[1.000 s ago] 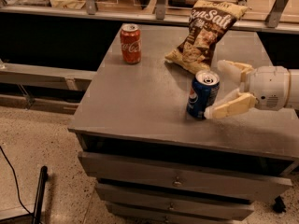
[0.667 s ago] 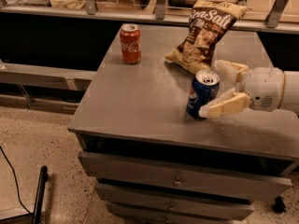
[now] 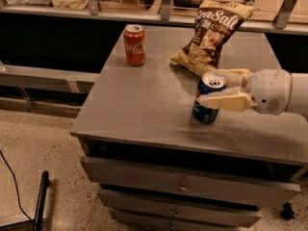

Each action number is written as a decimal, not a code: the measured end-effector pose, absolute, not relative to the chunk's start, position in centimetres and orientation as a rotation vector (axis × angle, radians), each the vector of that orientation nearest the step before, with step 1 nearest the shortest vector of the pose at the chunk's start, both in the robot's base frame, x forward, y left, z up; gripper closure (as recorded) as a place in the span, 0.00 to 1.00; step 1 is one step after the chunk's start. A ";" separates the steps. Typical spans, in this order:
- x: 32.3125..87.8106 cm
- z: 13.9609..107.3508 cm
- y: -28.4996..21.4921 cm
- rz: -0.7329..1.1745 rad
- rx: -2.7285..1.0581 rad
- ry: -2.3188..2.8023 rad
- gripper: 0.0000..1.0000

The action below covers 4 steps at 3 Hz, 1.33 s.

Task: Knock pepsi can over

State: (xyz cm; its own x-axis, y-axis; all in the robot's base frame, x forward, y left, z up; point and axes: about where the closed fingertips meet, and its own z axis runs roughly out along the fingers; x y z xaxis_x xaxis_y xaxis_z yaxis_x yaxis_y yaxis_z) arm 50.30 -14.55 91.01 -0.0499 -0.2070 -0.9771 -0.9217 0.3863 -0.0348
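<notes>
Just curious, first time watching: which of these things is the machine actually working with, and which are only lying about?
In the job: pepsi can; pincer at it, reaching from the right.
Lying about: Coca-Cola can, chip bag, both further back.

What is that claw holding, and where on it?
Hard to say: the claw sits around the upper half of the pepsi can, but a real grip cannot be told.

The pepsi can [image 3: 207,100] is dark blue with a silver top and a round red, white and blue logo. It stands on its base on the grey table [image 3: 144,100], right of the middle and towards the front edge, its top leaning slightly right. The pale gripper [image 3: 210,86] reaches in from the right at the can's upper half.
</notes>
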 end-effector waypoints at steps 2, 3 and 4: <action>50.7 91.8 -13.9 0.833 -1.038 1.546 0.84; 51.2 94.0 -12.6 0.787 -1.119 1.622 1.00; 51.2 95.1 -9.3 0.670 -1.332 1.733 1.00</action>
